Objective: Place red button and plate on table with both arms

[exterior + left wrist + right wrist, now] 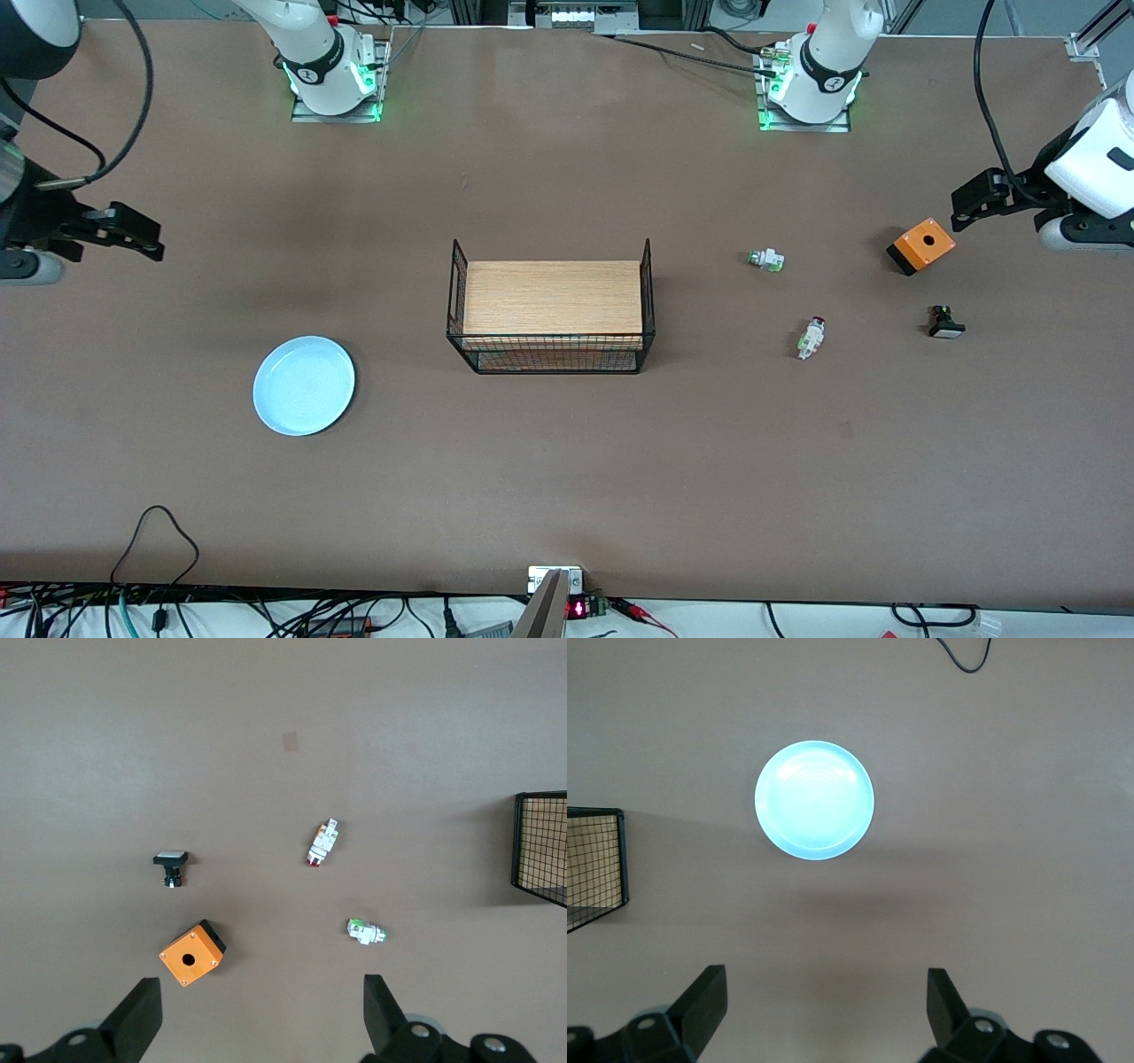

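Observation:
The red button point(811, 338) lies on its side on the brown table point(567, 478), toward the left arm's end; it also shows in the left wrist view point(322, 843). The pale blue plate point(304, 385) lies flat on the table toward the right arm's end, and it shows in the right wrist view point(815, 799). My left gripper point(970, 202) is open and empty, up in the air over the table beside the orange box; in its wrist view point(261, 1014) nothing is between the fingers. My right gripper point(152, 237) is open and empty, high over bare table; its wrist view point(824, 1001) shows the same.
A wooden-topped black wire rack point(551, 306) stands mid-table. A green-capped switch point(765, 260), an orange box point(921, 245) and a black switch with white cap point(945, 323) lie near the red button. Cables run along the table's near edge.

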`<state>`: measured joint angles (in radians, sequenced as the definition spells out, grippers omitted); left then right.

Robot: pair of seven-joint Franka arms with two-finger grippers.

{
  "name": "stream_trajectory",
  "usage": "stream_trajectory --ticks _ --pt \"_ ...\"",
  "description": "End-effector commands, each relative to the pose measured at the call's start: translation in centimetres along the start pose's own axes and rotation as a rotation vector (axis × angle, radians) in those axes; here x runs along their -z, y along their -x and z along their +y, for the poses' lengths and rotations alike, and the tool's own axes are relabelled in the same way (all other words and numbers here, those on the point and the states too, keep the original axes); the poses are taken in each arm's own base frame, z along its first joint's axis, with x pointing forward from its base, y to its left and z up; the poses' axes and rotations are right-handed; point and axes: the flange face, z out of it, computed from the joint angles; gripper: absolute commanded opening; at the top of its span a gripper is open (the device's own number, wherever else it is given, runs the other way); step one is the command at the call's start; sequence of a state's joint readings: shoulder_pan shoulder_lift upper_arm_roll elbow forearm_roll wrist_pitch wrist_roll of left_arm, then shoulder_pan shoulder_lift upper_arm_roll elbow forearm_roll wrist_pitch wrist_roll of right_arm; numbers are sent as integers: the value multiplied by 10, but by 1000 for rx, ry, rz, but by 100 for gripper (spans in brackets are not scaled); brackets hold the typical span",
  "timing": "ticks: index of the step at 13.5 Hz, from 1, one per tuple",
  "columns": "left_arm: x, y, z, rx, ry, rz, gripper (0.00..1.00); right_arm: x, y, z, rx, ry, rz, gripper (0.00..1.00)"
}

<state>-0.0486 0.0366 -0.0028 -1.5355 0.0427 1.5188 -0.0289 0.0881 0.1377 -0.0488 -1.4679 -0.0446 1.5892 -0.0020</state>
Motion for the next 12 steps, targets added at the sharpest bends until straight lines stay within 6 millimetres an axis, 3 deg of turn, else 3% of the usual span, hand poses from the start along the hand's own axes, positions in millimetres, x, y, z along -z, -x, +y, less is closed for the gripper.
stream_trajectory --ticks 1,12 --pt "9 2 -4 -5 -6 -7 100 7 1 4 -18 6 2 100" --pt "12 8 -19 22 6 -45 100 7 1 4 -64 6 2 100"
